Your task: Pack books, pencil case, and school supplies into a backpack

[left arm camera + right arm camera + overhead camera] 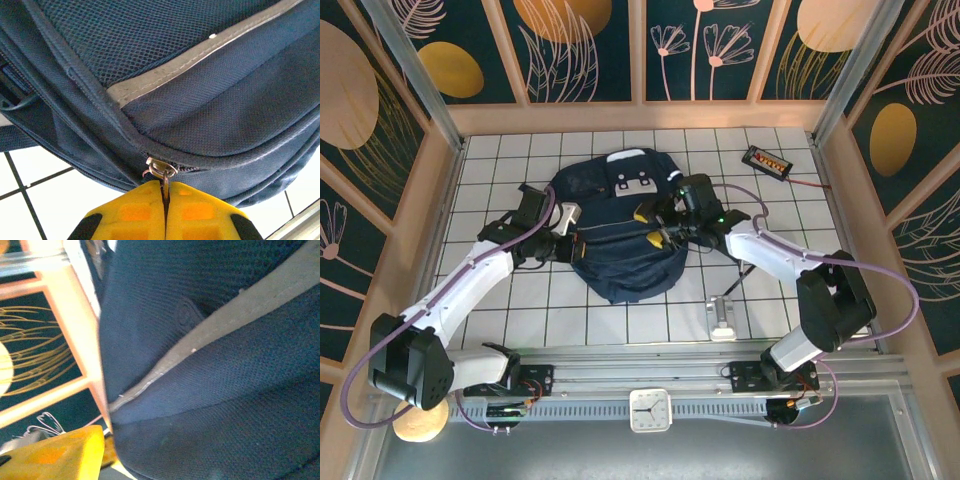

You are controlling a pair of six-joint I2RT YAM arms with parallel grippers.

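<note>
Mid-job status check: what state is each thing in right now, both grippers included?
left gripper: shut on the zipper pull.
right gripper: open, fingers apart over the backpack.
backpack: lying flat on the table, front side up.
zipper pull: pinched at the bag's edge.
black gadget: lying flat, apart from the backpack.
silver metal piece: lying on the table, untouched.

White tiled table [590, 322]: backpack [620, 265], black gadget [767, 161], silver piece [722, 320].
</note>
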